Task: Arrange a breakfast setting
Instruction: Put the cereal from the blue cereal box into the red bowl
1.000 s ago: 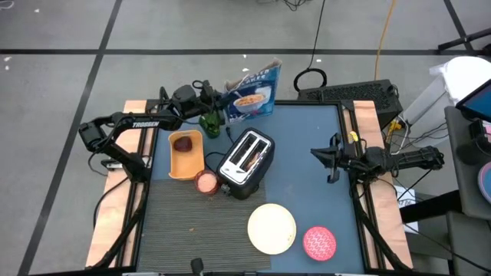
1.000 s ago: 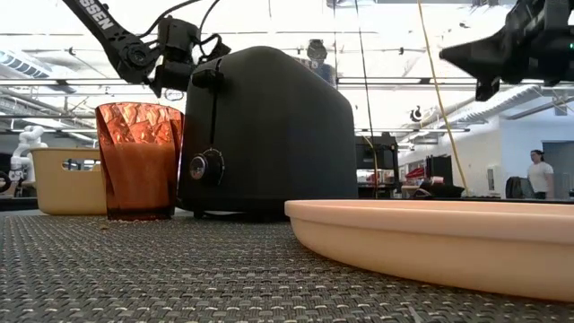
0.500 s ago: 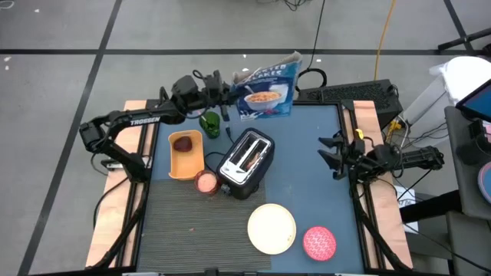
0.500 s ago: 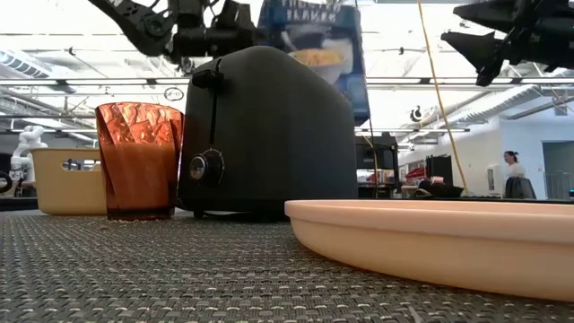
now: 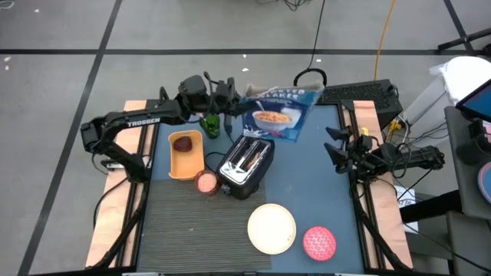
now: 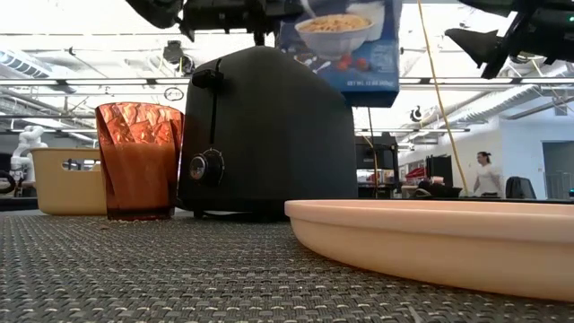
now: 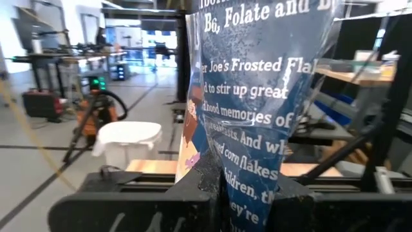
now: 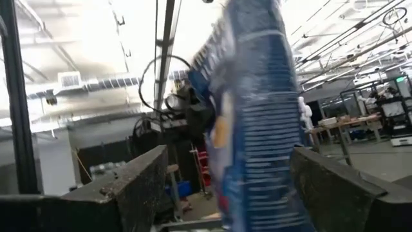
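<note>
Cereal bag (image 5: 280, 115) has swung over the toaster (image 5: 246, 162).

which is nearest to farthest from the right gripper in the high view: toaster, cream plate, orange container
From the right gripper:
1. Toaster, mid-table, toward the left arm.
2. Cream plate, near the front edge.
3. Orange container, far across on the left side.

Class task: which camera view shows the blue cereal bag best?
The high view: the whole cereal bag shows, held by the left gripper above the toaster. The low view crops its top; both wrist views show only a close-up part.
</note>
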Controlling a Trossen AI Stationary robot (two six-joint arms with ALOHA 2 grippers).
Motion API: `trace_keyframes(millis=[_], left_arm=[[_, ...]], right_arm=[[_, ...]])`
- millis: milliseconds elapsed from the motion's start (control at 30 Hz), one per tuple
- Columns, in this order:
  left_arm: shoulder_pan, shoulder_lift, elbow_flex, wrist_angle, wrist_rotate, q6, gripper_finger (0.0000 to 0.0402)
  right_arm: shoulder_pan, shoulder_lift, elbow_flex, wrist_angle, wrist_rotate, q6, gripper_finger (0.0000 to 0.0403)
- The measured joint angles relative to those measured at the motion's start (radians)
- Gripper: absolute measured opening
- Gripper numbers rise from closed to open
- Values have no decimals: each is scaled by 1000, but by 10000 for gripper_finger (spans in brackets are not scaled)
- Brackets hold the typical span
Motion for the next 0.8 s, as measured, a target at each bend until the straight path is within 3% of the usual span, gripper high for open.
trace_keyframes(millis=[300, 433, 600, 800], left_arm=[[-79, 0, 4, -7, 1, -17, 23], [-105, 0, 4, -7, 0, -17, 23], [-122, 0, 4, -7, -1, -18, 23], [-134, -4, 4, -7, -2, -18, 23]], right_arm=[[0, 187, 60, 17, -3, -42, 314], [0, 291, 80, 104, -14, -69, 314], [0, 410, 99, 239, -109, -72, 313], [-1, 529, 151, 254, -96, -73, 313]])
